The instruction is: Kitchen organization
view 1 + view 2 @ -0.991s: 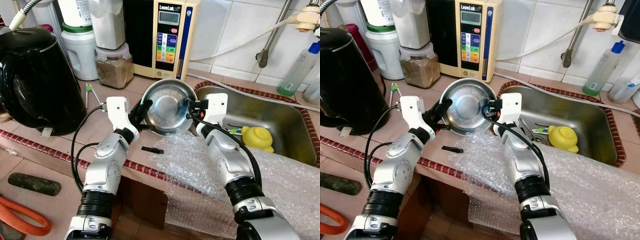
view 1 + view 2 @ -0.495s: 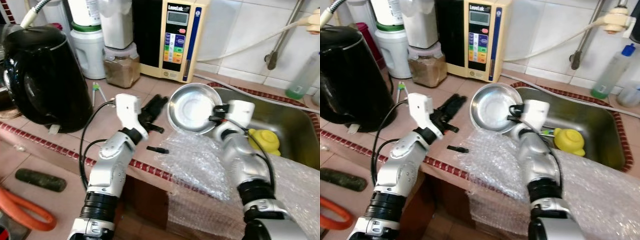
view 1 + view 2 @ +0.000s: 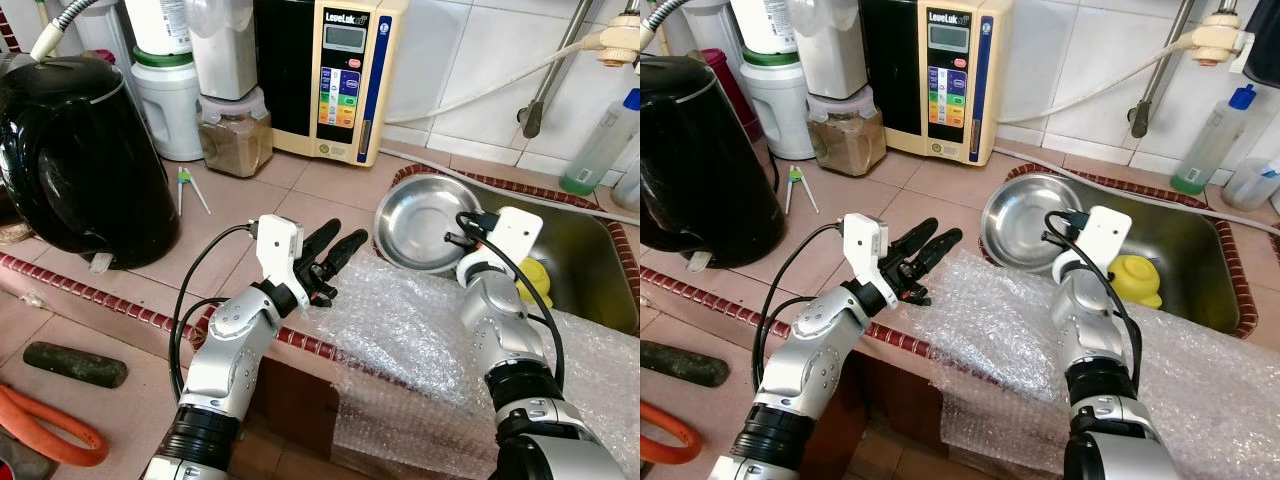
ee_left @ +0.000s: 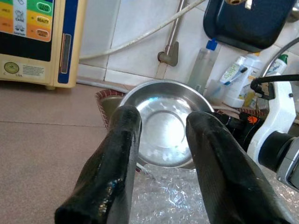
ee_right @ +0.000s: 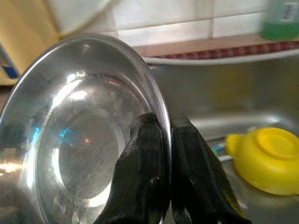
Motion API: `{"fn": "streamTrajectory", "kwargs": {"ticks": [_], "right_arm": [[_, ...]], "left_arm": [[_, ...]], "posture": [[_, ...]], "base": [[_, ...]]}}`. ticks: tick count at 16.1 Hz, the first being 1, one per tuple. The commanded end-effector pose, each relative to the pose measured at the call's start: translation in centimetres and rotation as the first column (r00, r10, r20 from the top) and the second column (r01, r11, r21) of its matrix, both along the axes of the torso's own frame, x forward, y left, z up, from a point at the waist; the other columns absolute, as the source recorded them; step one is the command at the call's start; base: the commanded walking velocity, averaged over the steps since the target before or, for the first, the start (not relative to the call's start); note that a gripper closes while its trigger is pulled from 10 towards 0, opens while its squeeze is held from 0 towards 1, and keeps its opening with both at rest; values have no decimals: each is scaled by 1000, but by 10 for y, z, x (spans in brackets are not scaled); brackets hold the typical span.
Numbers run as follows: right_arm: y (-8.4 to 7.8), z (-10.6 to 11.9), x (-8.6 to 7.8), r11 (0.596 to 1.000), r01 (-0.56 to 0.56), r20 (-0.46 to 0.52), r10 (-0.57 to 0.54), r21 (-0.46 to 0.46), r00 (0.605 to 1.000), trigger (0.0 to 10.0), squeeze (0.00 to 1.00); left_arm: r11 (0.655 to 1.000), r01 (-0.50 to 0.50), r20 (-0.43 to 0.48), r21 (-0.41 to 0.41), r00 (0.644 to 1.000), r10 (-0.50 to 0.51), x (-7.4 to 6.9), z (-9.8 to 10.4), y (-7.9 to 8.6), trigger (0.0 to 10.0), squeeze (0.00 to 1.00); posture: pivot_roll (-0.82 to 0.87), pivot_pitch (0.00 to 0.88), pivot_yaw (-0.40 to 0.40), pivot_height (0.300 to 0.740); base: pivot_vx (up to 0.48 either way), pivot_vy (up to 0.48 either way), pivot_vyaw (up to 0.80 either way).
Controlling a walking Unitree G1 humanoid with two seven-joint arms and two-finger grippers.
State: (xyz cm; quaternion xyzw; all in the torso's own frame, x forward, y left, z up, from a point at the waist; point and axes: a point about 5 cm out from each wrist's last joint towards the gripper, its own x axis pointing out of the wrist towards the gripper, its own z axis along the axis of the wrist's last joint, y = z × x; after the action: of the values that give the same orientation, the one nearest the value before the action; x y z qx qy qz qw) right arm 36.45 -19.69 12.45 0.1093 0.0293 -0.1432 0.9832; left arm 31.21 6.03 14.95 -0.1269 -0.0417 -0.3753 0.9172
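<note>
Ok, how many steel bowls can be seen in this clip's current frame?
1. The steel bowl is held over the sink's near-left corner, its rim pinched by the right gripper. The left gripper is open beside it, over the counter. Others may lie hidden in the sink.

Steel bowl (image 3: 428,208): round, shiny, empty, tilted with its opening facing up and toward the robot; held at the sink's left edge, rim pinched by right gripper (image 5: 161,154).

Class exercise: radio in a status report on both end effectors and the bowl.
Right end effector clamped on round stainless steel bowl rim, over sink edge. Left end effector open, empty. Yellow plastic bowl or cup in sink.
</note>
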Motion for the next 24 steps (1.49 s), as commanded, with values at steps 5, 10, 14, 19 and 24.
{"fn": "streamTrajectory", "kwargs": {"ticks": [5, 10, 14, 19, 24], "right_arm": [[-40, -19, -14, 969, 236, -142, -245, -78, 959, 0, 0], [-47, -33, -22, 955, 290, -203, -296, -59, 934, 5804, 0], [-48, -39, -25, 950, 310, -237, -308, -31, 921, 10000, 1000], [-52, -39, -26, 942, 330, -256, -333, -55, 908, 10000, 1000], [-40, -7, -15, 959, 215, -53, -228, -186, 972, 10000, 1000]], "left_arm": [[992, 67, 19, 108, 997, -69, -3, -2, -1, 10000, 1000], [973, 113, 30, 201, 992, -122, -6, -6, -2, 10000, 1000], [966, 108, 28, 234, 993, -118, -5, -8, -2, 10000, 1000], [964, -19, 71, 263, 997, 0, 1, -9, 2, 10000, 1000], [918, -301, 109, 260, 953, 282, 15, -2, 19, 10000, 1000]], "posture": [[188, 0, -10, 740], [187, 0, 3, 740], [187, 0, 6, 740], [187, 0, -1, 740], [184, 0, -8, 740]], "base": [[0, 0, 0], [0, 0, 0], [0, 0, 0], [0, 0, 0], [0, 0, 0]]}}
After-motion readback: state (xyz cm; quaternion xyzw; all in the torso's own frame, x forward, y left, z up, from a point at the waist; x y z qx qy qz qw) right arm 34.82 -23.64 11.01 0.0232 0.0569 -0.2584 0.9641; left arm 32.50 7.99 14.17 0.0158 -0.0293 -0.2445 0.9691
